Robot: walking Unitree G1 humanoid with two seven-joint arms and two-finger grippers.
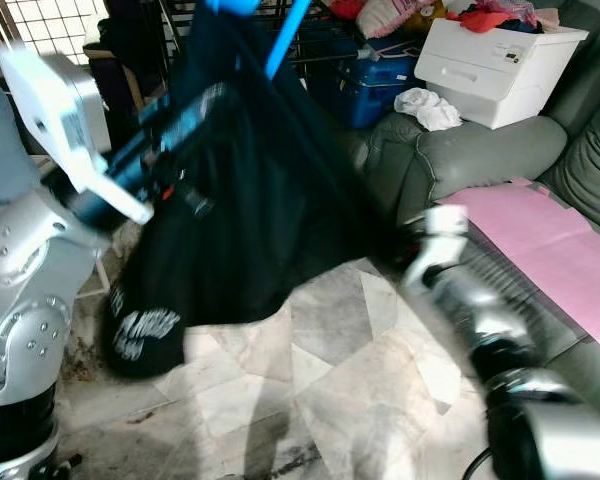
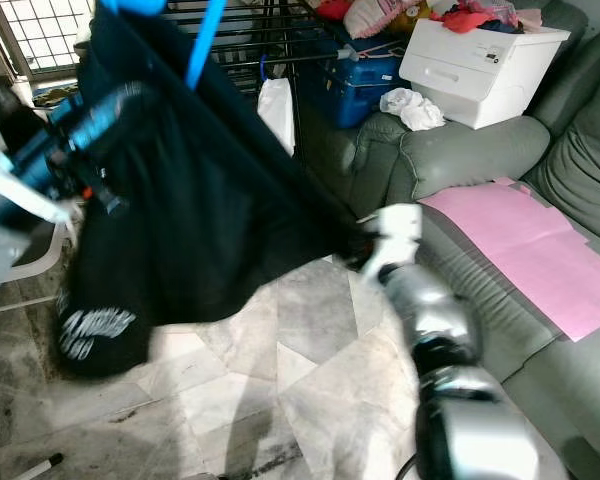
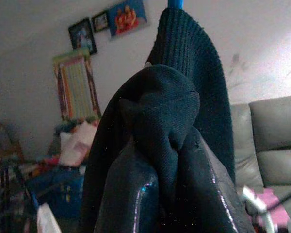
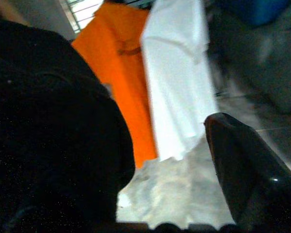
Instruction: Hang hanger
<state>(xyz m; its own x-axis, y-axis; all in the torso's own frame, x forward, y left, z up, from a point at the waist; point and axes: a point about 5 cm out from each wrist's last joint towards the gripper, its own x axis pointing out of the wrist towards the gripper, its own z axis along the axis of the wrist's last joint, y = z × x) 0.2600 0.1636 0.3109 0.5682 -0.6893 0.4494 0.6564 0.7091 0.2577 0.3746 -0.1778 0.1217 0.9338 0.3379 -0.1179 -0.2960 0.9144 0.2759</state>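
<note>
- Hanger [image 1: 285, 35]: blue, with a black shirt [image 1: 240, 200] partly on it, held up high in front of me. Only part of the blue bar is visible at the top of the eye views, so I can't see the hook.
- Shirt hangs down from the hanger, white print near its low hem, hem well clear of the floor [image 1: 330, 390].
- Left pincer [image 3: 172, 145]: pressed together, pinching a bunched fold of the shirt just under the hanger; the blue stem shows right above the fabric in the left wrist view.
- Right pincer [image 2: 365, 250]: out at the shirt's far edge. In the right wrist view one finger [image 4: 252, 170] stands apart from the black cloth, with open floor between, so I read it as spread and not gripping.
- Rack [image 2: 250, 25]: dark bars behind the shirt. An orange garment [image 4: 121, 63] and a white garment [image 4: 177, 73] hang ahead in the right wrist view.
- Sofa [image 1: 460, 160] to my right, pink sheet [image 1: 540, 240] on its seat, white box [image 1: 495, 65] on the arm.
- Progress, my judgement: shirt is only partly on the hanger and lifted, roughly mid-task. Hook not yet on a rail. Left: get the other hanger arm into the shirt, carry to the rack, hook on, release.
- Frames are motion-blurred, so contact detail is rough.
</note>
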